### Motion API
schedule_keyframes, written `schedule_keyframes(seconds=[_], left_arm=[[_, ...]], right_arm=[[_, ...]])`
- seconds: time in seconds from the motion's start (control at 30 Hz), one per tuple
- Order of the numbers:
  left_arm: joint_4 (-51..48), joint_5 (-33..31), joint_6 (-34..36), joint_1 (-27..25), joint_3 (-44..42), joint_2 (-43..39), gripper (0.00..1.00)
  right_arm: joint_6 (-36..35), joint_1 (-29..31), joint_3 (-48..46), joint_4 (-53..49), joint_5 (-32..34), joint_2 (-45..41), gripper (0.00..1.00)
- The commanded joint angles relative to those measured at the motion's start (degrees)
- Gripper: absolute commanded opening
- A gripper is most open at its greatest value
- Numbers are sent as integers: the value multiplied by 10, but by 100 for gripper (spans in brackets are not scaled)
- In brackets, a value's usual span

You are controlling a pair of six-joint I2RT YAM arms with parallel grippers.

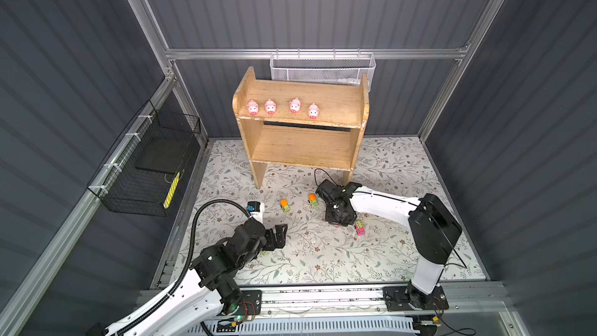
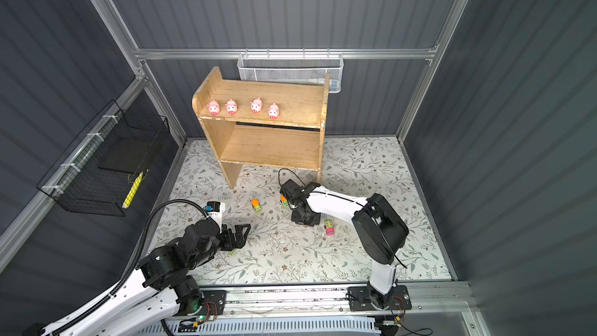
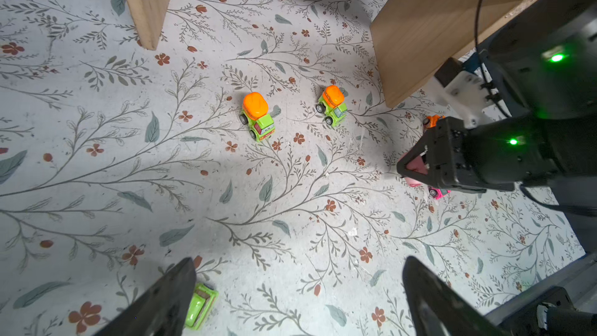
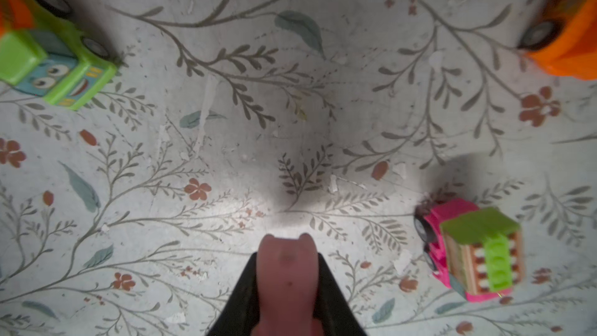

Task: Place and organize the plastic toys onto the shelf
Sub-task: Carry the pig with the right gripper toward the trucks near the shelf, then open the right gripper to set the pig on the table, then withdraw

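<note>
Pick step looks complete: right hand (image 4: 287, 255) is clamped on the fifth pig (image 4: 286, 286) low over the desk (image 1: 403, 163), left hand (image 1: 283, 235) gapes empty, so the next move needs a lift to the shelf (image 1: 339, 105) top tier, right of the four pigs (image 1: 295, 105).

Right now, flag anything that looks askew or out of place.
On the top tier of the shelf, the third pig from the left sits turned and set back, breaking the row. By the left gripper, a lime green vehicle seems tipped over.
</note>
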Motion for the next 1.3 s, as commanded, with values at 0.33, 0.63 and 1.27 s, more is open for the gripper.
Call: schedule_keyframes(seconds=[0.33,0.63,1.27], left_arm=[[-45,12,-4,4,3,-19,100],[-27,29,-6,4,3,5,100],[109,-4,-71,-45,-36,100,94]], right_arm=[[15,21,47,30,-31,68,36],[14,28,34,35,-33,36,56],[-5,44,-179,-4,53,-321,72]])
